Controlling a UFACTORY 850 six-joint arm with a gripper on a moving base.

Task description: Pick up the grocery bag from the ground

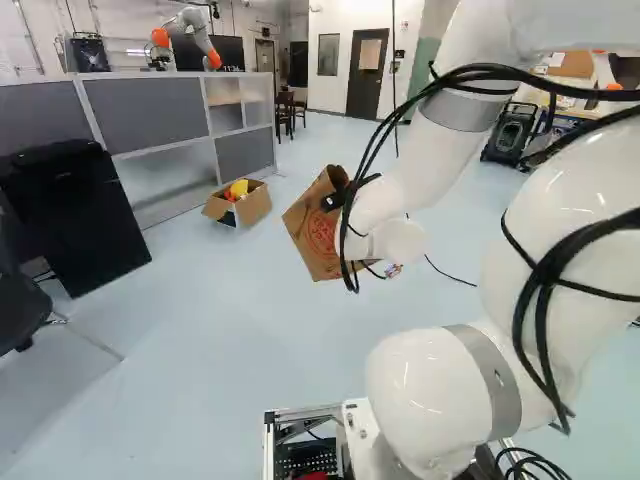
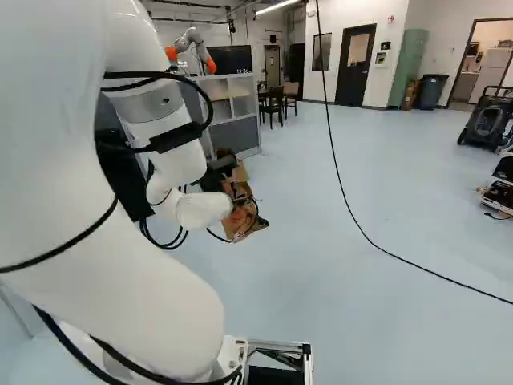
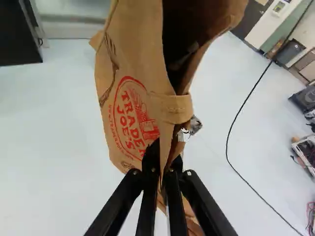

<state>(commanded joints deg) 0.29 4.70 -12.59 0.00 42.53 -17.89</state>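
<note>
- I see the end effector (image 1: 332, 201) pinching the grocery bag (image 1: 315, 232); in the wrist view its two fingers stand on either side of a fold of the brown paper, close together.
- The bag is tilted ahead of the fingers, its dark mouth open and its red round print showing; its lowest part hangs clear of the floor (image 1: 240, 330).
- A folded paper band (image 3: 172, 108) crosses the bag's edge just ahead of the fingers; a small shiny thing (image 3: 196, 125) shows just beside the bag, partly hidden by it.
- My arm (image 1: 455, 140) reaches out to the bag, black cables looping along it; its wrist hides part of the bag in both base views.
- Beyond the bag, to its left in the left base view, an open cardboard box (image 1: 255, 205) sits on the floor near the grey partition (image 1: 145, 115); a yellow thing (image 1: 239, 188) shows in it, with something red beside that.
- At the left of the left base view stands a large black cabinet (image 1: 75, 225); over the partition I see another robot (image 1: 196, 30), white and orange.
- In the right base view a long black cable (image 2: 353, 212) comes down and runs across the floor; a black wheeled cart (image 2: 487, 120) stands at the far right; dark chairs (image 2: 273, 103) stand past the partition's end.
</note>
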